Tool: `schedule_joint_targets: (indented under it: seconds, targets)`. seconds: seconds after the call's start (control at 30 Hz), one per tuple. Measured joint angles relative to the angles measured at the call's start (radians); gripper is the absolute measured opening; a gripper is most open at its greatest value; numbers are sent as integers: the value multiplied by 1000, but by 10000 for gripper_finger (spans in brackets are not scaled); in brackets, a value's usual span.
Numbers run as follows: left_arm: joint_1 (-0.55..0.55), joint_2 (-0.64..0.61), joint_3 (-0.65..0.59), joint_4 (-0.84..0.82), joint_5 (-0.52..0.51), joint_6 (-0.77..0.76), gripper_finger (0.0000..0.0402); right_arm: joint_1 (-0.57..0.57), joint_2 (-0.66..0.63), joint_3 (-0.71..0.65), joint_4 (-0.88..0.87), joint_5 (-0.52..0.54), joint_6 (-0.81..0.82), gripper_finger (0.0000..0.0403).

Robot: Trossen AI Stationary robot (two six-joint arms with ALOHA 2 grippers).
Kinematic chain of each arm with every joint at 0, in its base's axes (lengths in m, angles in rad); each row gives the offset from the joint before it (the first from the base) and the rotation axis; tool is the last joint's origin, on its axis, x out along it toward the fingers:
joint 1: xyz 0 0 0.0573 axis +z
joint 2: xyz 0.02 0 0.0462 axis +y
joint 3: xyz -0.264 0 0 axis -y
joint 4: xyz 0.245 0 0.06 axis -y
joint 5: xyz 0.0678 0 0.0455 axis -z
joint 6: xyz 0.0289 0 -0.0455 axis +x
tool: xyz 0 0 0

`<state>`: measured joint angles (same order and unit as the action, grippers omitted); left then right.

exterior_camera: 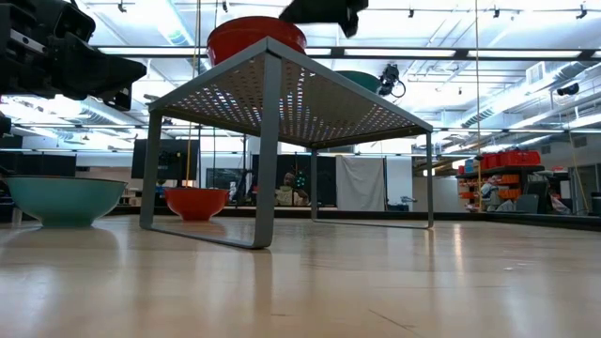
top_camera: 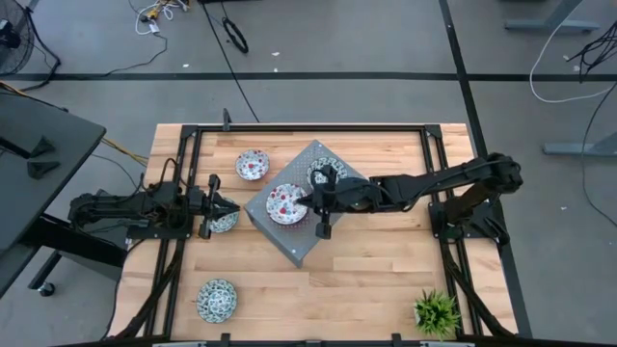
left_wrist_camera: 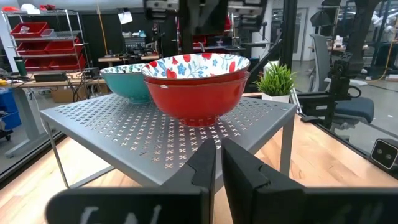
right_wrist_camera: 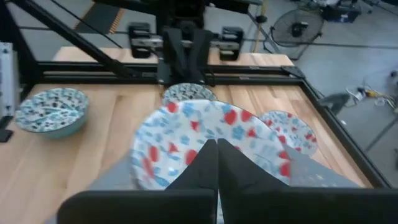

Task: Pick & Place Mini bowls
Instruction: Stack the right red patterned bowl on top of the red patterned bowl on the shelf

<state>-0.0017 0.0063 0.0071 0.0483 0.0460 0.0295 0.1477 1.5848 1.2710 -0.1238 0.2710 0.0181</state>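
On the wooden desk (top_camera: 366, 280) stands a grey perforated rack (top_camera: 289, 241) carrying a red mini bowl (top_camera: 284, 203). The right claw (top_camera: 307, 200) hovers over it, fingers closed together; the left claw (top_camera: 234, 209), narrow, waits beside.

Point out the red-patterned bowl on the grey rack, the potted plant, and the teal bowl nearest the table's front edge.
red-patterned bowl (top_camera: 283, 204): high view, its patterned inside.
potted plant (top_camera: 436, 312): high view, its leaves.
teal bowl (top_camera: 217, 300): high view, centre of its inside.

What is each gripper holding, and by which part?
Left gripper holds nothing. Right gripper sits at the red bowl's rim on the stand; a grip cannot be confirmed.
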Motion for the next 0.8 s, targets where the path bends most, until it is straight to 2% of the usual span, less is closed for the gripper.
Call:
schedule_joint_targets:
  seconds: [0.37, 0.8]
  targets:
    - [0, 0, 0, 0, 0, 0, 30, -22, 0, -38, -23, -53, -27, 0]
    - [0, 0, 0, 0, 0, 0, 30, -22, -6, -38, -60, -55, -61, 0]
